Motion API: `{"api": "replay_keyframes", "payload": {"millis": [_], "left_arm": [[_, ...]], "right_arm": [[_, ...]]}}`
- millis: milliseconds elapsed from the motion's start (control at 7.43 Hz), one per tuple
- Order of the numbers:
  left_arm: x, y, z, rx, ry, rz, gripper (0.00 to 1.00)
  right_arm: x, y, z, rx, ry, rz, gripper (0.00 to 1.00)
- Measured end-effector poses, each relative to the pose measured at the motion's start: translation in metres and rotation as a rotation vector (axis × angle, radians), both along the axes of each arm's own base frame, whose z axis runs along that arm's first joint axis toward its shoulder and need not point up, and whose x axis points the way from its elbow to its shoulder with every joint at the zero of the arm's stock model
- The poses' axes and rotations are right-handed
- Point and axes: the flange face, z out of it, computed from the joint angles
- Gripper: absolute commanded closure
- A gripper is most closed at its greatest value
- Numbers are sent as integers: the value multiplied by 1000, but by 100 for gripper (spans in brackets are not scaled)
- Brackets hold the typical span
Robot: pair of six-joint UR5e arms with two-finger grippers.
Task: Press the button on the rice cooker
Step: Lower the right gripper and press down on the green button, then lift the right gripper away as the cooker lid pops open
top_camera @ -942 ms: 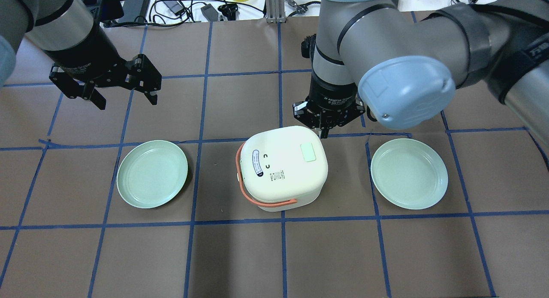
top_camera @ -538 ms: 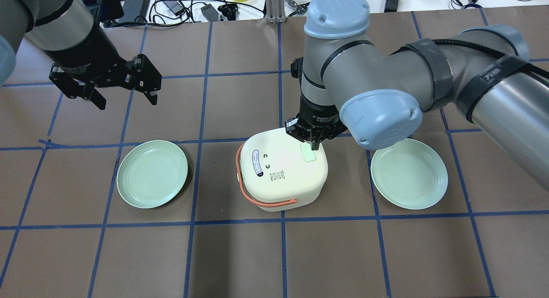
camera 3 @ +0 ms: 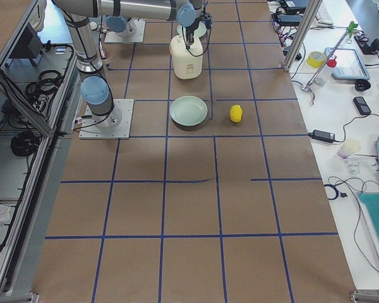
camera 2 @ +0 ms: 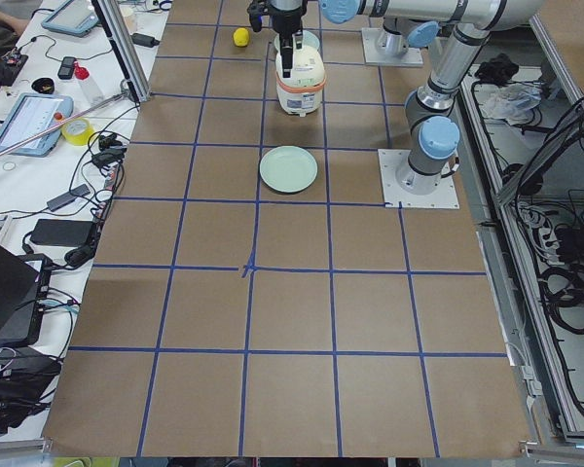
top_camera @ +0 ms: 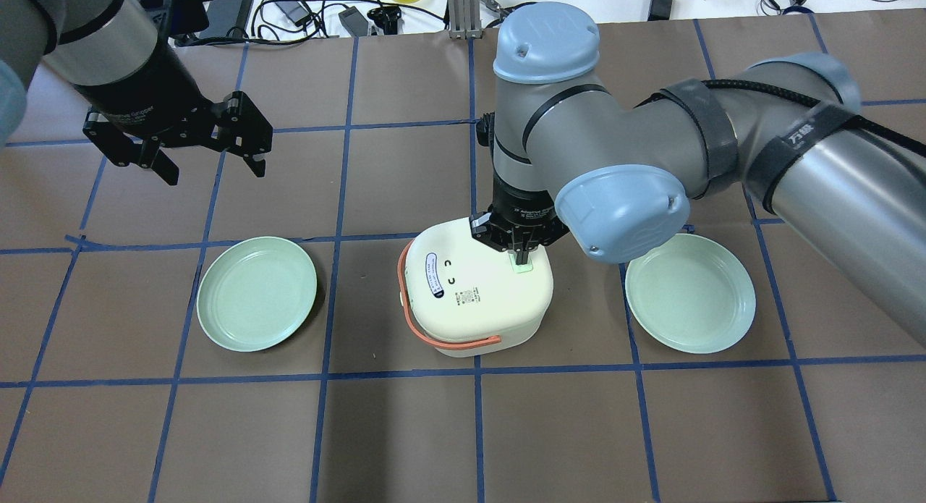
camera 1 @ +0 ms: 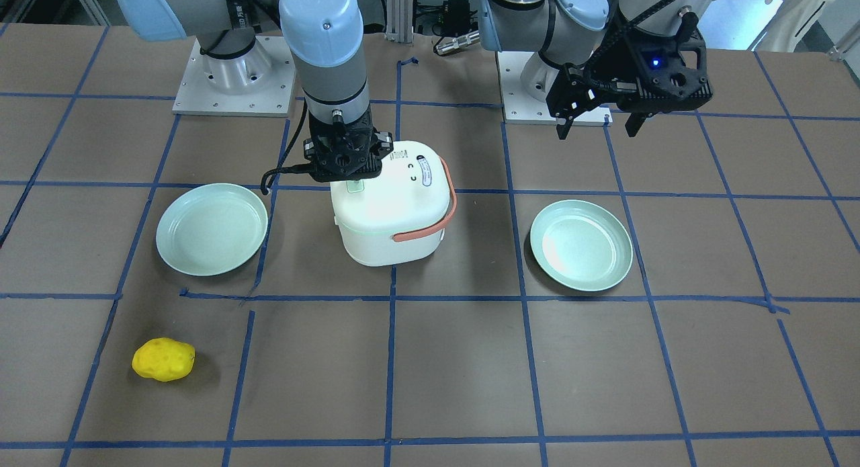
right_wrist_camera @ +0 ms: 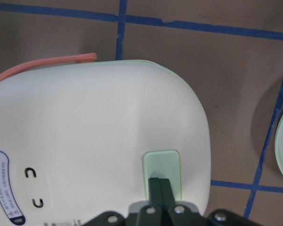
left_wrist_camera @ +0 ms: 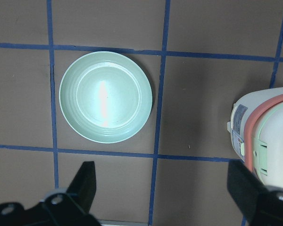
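A cream rice cooker (top_camera: pixel 474 289) with a salmon handle stands mid-table; it also shows in the front view (camera 1: pixel 393 208) and the right wrist view (right_wrist_camera: pixel 94 141). Its mint button (right_wrist_camera: pixel 162 167) sits on the lid near one edge; in the overhead view only a sliver of the button (top_camera: pixel 522 266) shows. My right gripper (top_camera: pixel 519 255) is shut, fingertips together on the button (right_wrist_camera: pixel 159 186). In the front view the right gripper (camera 1: pixel 347 175) hides part of the button. My left gripper (top_camera: pixel 210 166) is open and empty, high at the far left (camera 1: pixel 598 128).
Two mint plates flank the cooker: one on the left (top_camera: pixel 257 293), also in the left wrist view (left_wrist_camera: pixel 105 96), and one on the right (top_camera: pixel 689 293). A yellow lumpy object (camera 1: pixel 163 359) lies near the operators' side. Cables lie past the table's far edge (top_camera: pixel 304 11).
My right gripper has moved from beyond the cooker's far edge over the lid and down, its shut fingertips now on the button. The left arm has not moved.
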Motion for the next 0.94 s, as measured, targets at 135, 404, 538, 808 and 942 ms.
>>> {"api": "replay_keyframes", "payload": {"millis": [135, 404, 538, 808, 942], "left_arm": [[0, 0, 0, 0, 0, 0, 0], [0, 0, 0, 0, 0, 0, 0], [0, 0, 0, 0, 0, 0, 0], [0, 0, 0, 0, 0, -1, 0], [0, 0, 0, 0, 0, -1, 0]], "right_arm": [[0, 0, -1, 2, 1, 1, 97], [0, 0, -6, 4, 3, 2, 94], [-1, 1, -8, -2, 6, 3, 28], [-2, -2, 2, -31, 9, 3, 0], [-3, -6, 15, -53, 11, -2, 0]]}}
